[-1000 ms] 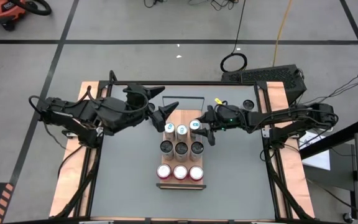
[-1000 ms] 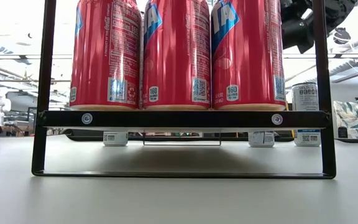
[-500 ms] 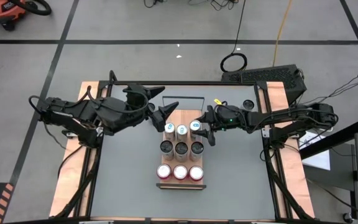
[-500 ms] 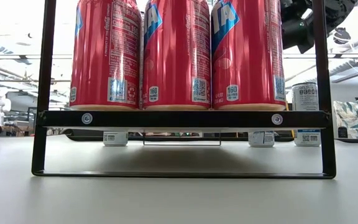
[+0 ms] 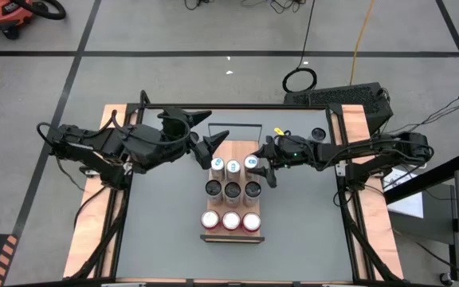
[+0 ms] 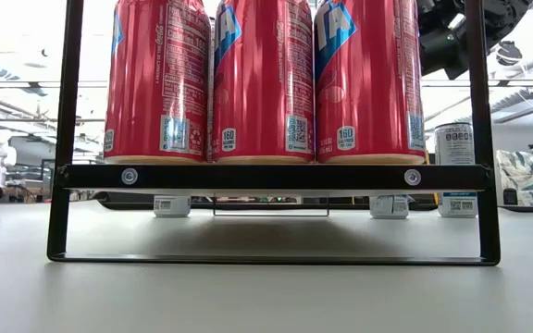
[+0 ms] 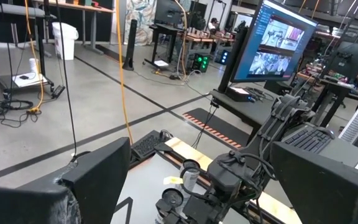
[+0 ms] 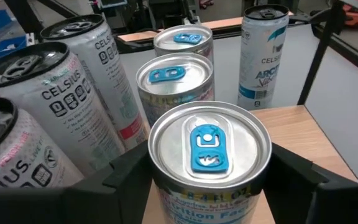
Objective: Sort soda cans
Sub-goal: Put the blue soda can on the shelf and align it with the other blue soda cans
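Left tool [image 5: 210,132]: jaws wide apart, nothing between them; hovering above tabletop [image 5: 166,223] just left of rack's far-left corner, near the leftmost blue-tab can but not touching.
Wooden rack [image 5: 238,148]: centre of tabletop, carrying nine cans in a 3x3 block — three rows, all upright.
Far row: three slim cans w/ pale tops and blue tabs [image 5: 233,166], side by side along the rack's far edge.
Middle row: three silver-grey cans w/ dark tops [image 5: 233,190], directly behind the red ones as seen from the low cam.
Near row: three red cans [image 5: 230,221] w/ silver tops, touching or nearly so; in low view standing on the rack's black front rail [image 6: 266,176], filling most of the frame.
Right tool [image 5: 262,169]: at the far-right can of the blue-tab row [image 8: 209,152]; fingers [image 8: 297,171] flanking it on both sides, small gaps visible — straddling, not clamped, jaws partly apart.
Extra cans: one white-and-blue can [image 8: 263,53] upright on tabletop beyond the rack in right wrist view; another small can [image 5: 318,133] near the tabletop's far-right edge.
Right arm: reaching in from the right side, low over the tabletop.
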Controlling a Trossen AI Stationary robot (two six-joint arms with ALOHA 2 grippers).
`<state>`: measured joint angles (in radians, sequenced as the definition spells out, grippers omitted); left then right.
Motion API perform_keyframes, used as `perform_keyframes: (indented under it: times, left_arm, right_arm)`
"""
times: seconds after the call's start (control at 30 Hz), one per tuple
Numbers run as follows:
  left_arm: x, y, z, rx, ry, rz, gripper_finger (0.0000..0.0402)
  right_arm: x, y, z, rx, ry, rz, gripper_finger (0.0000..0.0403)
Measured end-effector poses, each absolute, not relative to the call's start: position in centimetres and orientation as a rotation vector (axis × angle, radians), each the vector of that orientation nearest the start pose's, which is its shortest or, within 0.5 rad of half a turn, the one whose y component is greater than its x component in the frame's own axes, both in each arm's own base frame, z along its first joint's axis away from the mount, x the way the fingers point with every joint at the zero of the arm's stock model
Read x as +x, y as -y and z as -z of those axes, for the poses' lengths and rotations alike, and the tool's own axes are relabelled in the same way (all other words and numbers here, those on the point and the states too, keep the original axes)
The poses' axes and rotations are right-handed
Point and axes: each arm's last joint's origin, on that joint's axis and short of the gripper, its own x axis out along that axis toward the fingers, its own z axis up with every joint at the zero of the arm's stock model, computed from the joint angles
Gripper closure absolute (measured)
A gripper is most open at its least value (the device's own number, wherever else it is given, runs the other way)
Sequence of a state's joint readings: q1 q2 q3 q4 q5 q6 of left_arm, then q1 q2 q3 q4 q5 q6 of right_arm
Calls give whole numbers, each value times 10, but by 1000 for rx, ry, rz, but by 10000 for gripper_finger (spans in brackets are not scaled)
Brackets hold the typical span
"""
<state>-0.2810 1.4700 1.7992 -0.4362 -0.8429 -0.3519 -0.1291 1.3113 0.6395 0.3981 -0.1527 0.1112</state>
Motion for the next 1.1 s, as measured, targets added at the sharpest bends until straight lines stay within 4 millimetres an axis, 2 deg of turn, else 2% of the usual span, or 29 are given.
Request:
perform_keyframes:
  times: [0.5,0.8,1.1]
  left_arm:
    - [287,60,-493,-282,11,-590,13]
    - [286,59,-493,-261,7,-596,13]
    - [286,60,-493,-259,7,-600,13]
  right_arm:
    - [272,31,-226,134,-288,4,166]
    - [272,31,-225,131,-292,-19,121]
    - [269,29,-237,143,-228,-47,115]
